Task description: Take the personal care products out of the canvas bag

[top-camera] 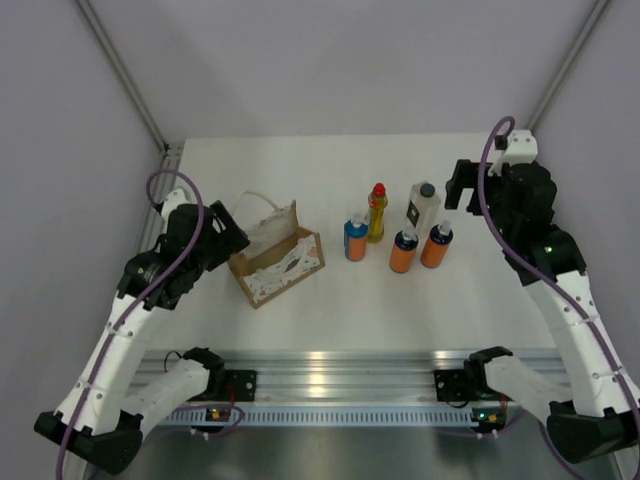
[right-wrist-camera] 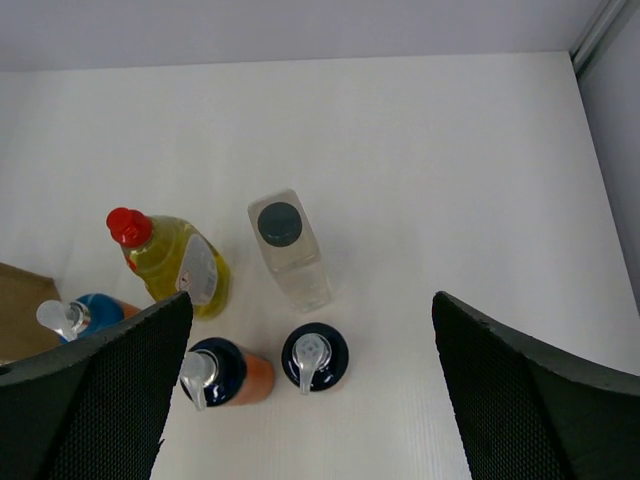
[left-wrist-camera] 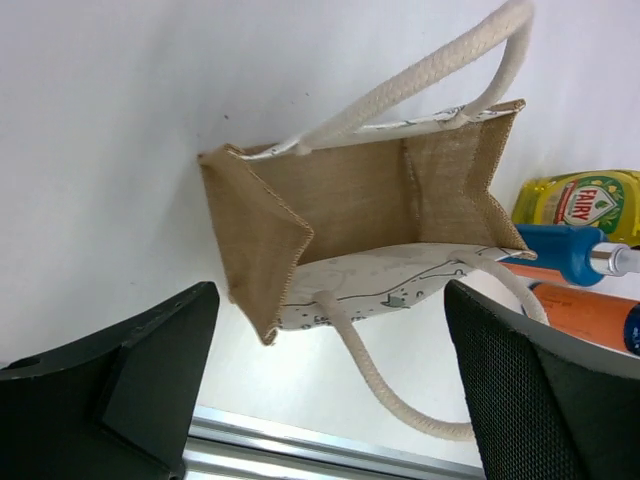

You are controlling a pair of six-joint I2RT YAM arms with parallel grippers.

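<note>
left gripper (left-wrist-camera: 330, 290): wide open, holds nothing | right gripper (right-wrist-camera: 312, 300): wide open, holds nothing | canvas bag (top-camera: 275, 262): upright | five bottles (top-camera: 403, 250): stand mid surface (top-camera: 350, 320)

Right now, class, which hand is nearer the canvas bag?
Left. The left hand is close beside the canvas bag's left end; the right hand is far right, beyond the standing bottles.

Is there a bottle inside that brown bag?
No, the left wrist view looks into the canvas bag and shows only bare fabric inside.
</note>
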